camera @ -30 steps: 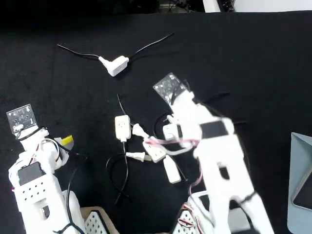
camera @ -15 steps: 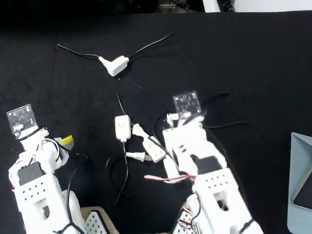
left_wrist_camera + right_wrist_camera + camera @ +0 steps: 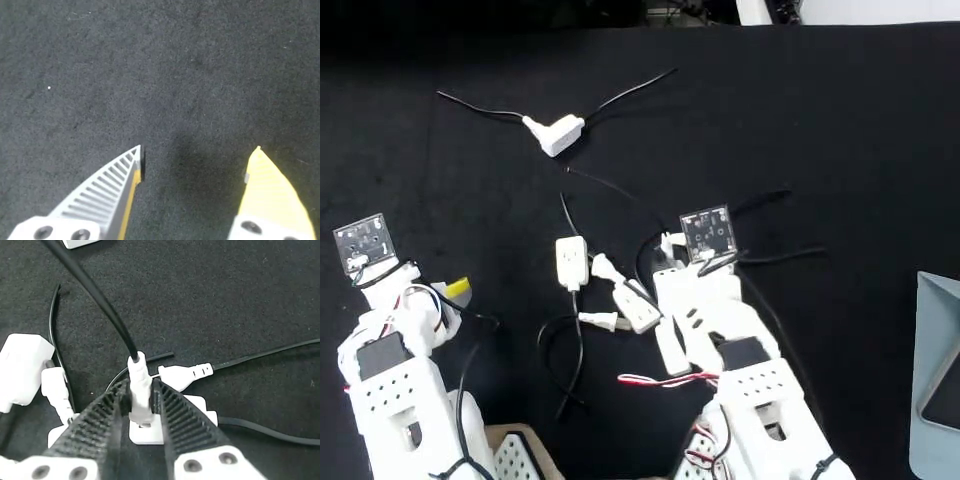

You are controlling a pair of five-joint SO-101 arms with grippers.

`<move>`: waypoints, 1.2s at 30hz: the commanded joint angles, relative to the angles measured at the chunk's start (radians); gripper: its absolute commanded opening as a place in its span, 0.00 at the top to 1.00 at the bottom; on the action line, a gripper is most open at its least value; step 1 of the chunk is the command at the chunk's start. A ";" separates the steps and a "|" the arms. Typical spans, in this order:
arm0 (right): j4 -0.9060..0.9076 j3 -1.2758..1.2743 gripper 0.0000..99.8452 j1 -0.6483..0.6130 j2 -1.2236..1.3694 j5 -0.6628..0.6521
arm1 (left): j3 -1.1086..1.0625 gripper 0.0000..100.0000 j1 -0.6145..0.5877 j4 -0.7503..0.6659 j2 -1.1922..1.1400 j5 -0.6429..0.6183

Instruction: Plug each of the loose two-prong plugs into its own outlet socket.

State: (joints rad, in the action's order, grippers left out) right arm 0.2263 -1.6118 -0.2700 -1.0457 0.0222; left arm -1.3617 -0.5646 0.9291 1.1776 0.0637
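While the left gripper (image 3: 197, 160) hangs over bare black cloth (image 3: 150, 60), fingers wide apart w/ nothing between, the right gripper (image 3: 140, 387) sits mid-table, fingers clamped on a white plug (image 3: 137, 367). Plug's long axis runs along the fingers: cord (image 3: 95, 295) end away from wrist, prong end at the white outlet (image 3: 200, 404). Whether it's seated, can't tell.

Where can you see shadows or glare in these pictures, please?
Left wrist view: a soft shadow darkens the cloth beneath the open left gripper. Right wrist view: the plug held by the right gripper is evenly lit. High view: the white socket glares against the dark cloth.
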 commanded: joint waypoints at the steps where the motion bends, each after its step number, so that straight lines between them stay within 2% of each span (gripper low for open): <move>1: -0.040 -0.002 0.99 -0.012 -0.018 0.011 | 0.008 0.67 0.007 -0.018 0.012 0.002; 5: -0.086 -0.044 0.99 -0.021 -0.018 0.011 | 0.008 0.67 0.007 -0.018 0.012 0.002; 15: -0.029 -0.065 0.99 -0.037 -0.021 0.003 | 0.008 0.67 0.007 -0.018 0.012 0.002; 26: 0.341 0.082 0.99 -0.035 -0.015 -0.020 | 0.008 0.67 0.007 -0.018 0.012 0.002; 36: 0.370 0.088 0.99 -0.034 -0.013 -0.110 | 0.008 0.67 0.007 -0.018 0.012 0.002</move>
State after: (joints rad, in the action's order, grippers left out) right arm 0.5623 -1.5244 -0.2915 -1.0748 -0.0545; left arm -1.3617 -0.5646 0.9291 1.1776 0.0637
